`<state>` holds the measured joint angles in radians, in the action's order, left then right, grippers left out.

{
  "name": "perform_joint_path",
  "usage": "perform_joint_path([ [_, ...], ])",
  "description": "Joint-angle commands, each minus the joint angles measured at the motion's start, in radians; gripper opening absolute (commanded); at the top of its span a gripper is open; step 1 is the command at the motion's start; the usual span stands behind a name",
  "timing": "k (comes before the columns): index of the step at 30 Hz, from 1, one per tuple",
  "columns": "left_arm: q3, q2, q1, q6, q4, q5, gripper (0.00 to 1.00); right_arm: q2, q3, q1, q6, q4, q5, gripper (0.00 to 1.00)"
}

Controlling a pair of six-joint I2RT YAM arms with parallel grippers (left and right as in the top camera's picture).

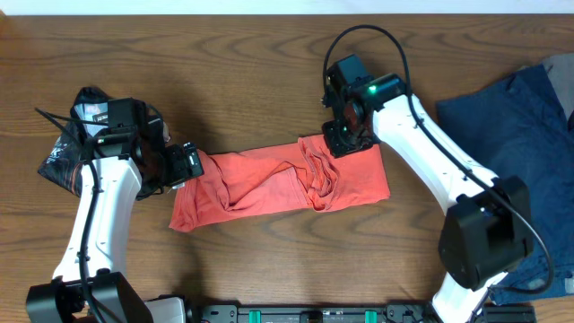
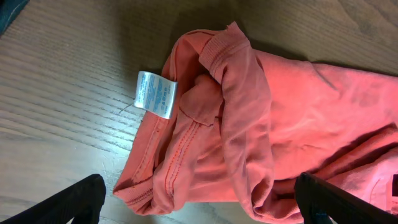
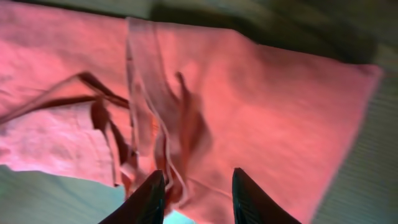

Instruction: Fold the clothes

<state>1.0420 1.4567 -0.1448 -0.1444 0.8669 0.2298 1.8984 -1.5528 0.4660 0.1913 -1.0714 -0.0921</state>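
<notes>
Loosely rumpled, oblong coral T-shirt point(image 1: 260, 188)

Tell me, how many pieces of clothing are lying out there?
3. A coral-red T-shirt lies in the middle, a navy blue garment at the far right, and a crumpled black printed garment at the far left. More could be hidden beyond the frame.

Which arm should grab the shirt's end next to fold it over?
Probably left: the left gripper hangs wide open at the label end of the shirt; the right gripper is over the right part of the shirt.
</notes>
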Motion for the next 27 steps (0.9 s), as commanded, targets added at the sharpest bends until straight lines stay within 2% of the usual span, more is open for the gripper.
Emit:
perform_joint_path([
  [1, 0.007, 0.000, 0.000, 0.013, 0.004, -0.002, 0.98, 0.024, 0.051, 0.003, 0.047, 0.008, 0.059, 0.32],
  [7, 0.007, 0.000, 0.000, 0.013, 0.015, -0.002, 0.98, 0.039, 0.172, 0.050, 0.077, 0.104, 0.040, 0.32],
  [11, 0.007, 0.000, 0.000, 0.013, 0.015, -0.006, 0.98, 0.039, 0.232, 0.105, 0.052, 0.204, -0.093, 0.32],
  [14, 0.007, 0.000, 0.000, 0.013, 0.015, -0.013, 0.98, 0.039, 0.249, 0.158, 0.017, 0.276, -0.194, 0.38],
  [17, 0.007, 0.000, 0.000, 0.013, 0.016, -0.013, 0.98, 0.039, 0.251, 0.206, -0.018, 0.315, -0.233, 0.39],
  [21, -0.002, 0.001, 0.000, 0.014, 0.014, -0.013, 0.98, 0.039, 0.245, 0.228, -0.020, 0.317, -0.166, 0.39],
  [27, -0.026, 0.056, 0.000, 0.055, 0.016, -0.011, 0.98, -0.016, 0.188, 0.178, -0.002, 0.197, -0.082, 0.39],
])
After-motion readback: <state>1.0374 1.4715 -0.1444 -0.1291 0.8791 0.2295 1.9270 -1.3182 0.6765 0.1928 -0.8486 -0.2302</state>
